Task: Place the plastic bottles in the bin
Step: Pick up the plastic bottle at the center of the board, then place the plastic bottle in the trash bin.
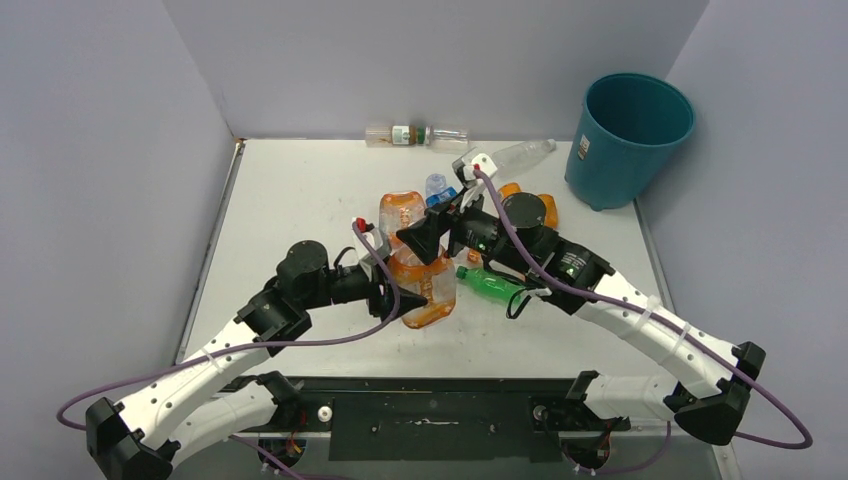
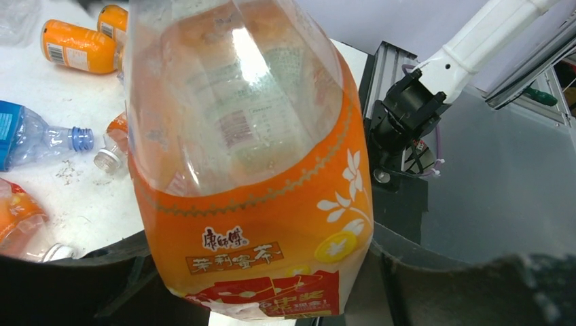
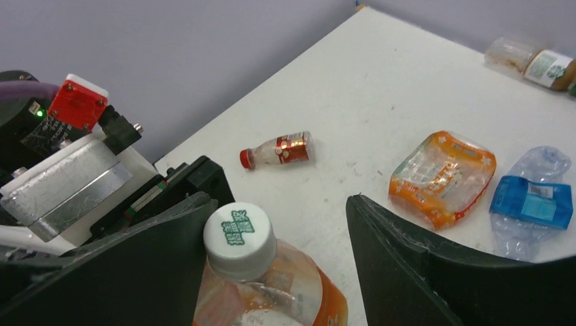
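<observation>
The large orange-labelled jug is held upright in the air over the middle of the table. My left gripper is shut on its lower body from the left. From the right, my right gripper stands open around the jug's white cap; the cap rests against the left finger, with a gap to the right one. To the right of the jug lies a green bottle; behind them lie orange bottles, a blue-labelled bottle and a crushed orange-labelled one. The teal bin stands at the back right.
Clear bottles lie against the back wall, and another clear one lies near the bin. A small red-capped bottle lies on the table left of the jug. Grey walls close in the table's left, back and right.
</observation>
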